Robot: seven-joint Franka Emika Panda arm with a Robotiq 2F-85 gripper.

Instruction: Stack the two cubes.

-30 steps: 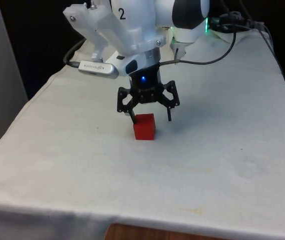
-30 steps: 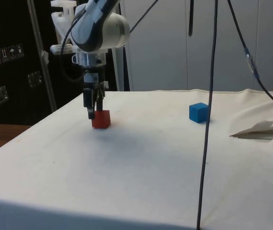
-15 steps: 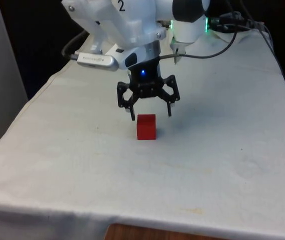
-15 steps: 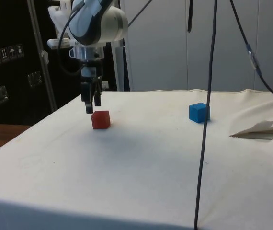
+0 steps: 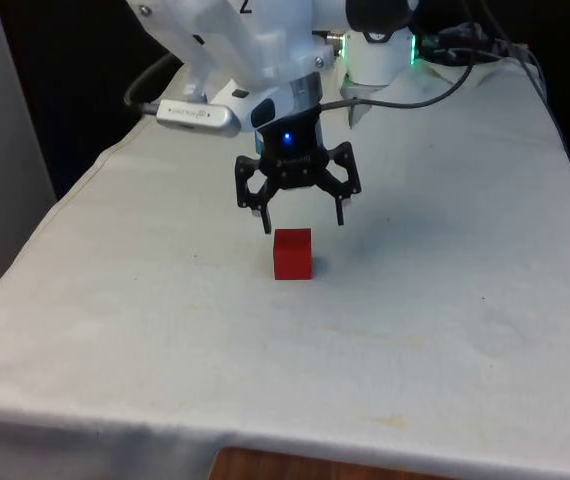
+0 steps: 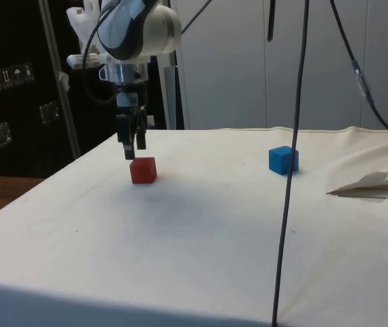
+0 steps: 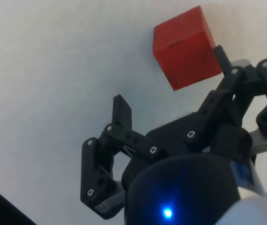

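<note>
On the white cloth [image 5: 445,330], a little toward the front view's left of the table's middle, you have the red cube [image 5: 293,254] sitting flat on one face. It has no long axis to speak of, since its sides look equal. In the front view one face is turned almost squarely to the camera, with its edges running close to parallel with the table's near edge; in the side view you see it [image 6: 143,170] slightly turned, showing two side faces and the top.

Look at the gripper [image 5: 302,217]: it hangs just above the cube and slightly behind it, fingers pointing down, and it is spread wide, with nothing between the fingers. In the front view the two fingertips [image 5: 266,222] sit to either side of the cube's width and above its top face, apart from it. The wrist view gives you the same reading: the gripper [image 7: 168,84] is empty, and the cube [image 7: 185,48] lies off to one side near one finger rather than centred in the gap.

In the side view you will find the blue cube [image 6: 283,160] well apart from the red one, resting on the cloth near a hanging black cable [image 6: 291,177].
</note>
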